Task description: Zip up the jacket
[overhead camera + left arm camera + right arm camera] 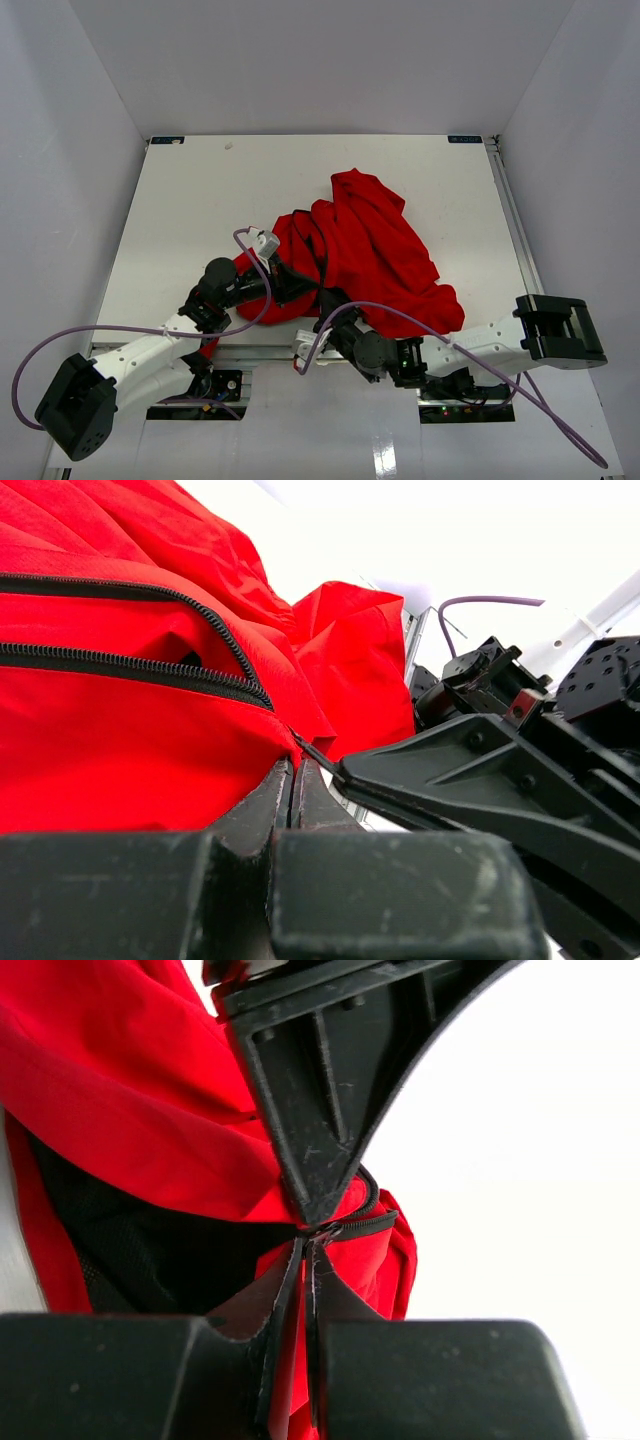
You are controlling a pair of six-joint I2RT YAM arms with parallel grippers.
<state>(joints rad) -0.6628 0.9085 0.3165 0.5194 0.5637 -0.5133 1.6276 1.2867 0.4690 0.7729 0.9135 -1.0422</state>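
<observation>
The white table (200, 200) carries the jacket (375, 245), which lies crumpled a little right of the middle. Its bulk reaches from the centre toward the near edge, and its lower part sits between the two arms. A small piece of red also shows under the left arm at the near edge.

In the left wrist view the two rows of the zipper (130, 666) run apart on the left and come together near the fingertips. Both grippers meet at this place, on the near side of the jacket, tip almost against tip.

The left gripper (293, 772) is closed. Its fingers are pressed together, with the red fabric right at their tips, just below where the zipper rows join. The right gripper (305, 1255) is closed too. A thin strip of red cloth shows between its fingers, and its tips are at the dark zipper pull. Whether either one holds the slider itself, I cannot tell.
</observation>
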